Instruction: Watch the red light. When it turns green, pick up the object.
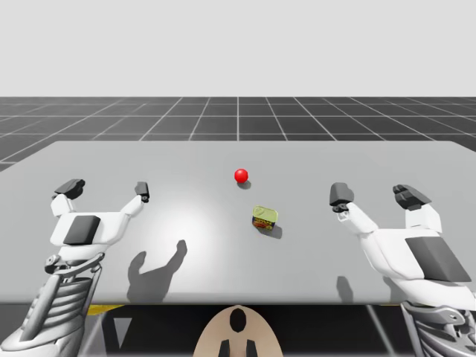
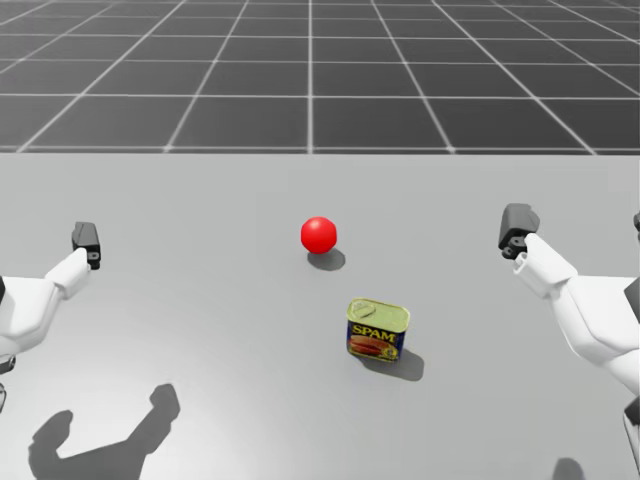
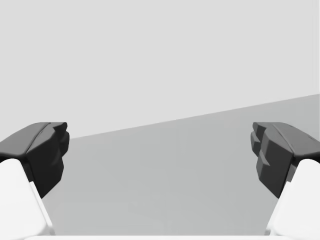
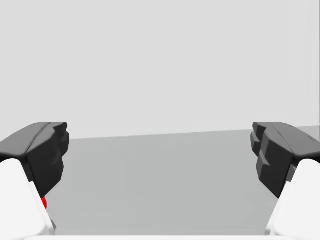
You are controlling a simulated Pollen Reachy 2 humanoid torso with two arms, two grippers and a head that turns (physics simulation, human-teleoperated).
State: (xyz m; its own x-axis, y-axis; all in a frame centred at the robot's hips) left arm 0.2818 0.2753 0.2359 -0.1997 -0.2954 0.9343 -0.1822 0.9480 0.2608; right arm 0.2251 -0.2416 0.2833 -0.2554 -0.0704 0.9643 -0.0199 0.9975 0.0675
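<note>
Left end effector [image 1: 106, 189] and right end effector [image 1: 375, 195] gape empty (right wrist view glimpses red light [image 4: 44, 203]).

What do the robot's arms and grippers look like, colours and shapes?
The left gripper and right gripper match: two white, tapering fingers ending in blocky black fingertips. Behind each sits a smooth white shell with a dark grey panel. The forearms are grey and ribbed like coils.
</note>
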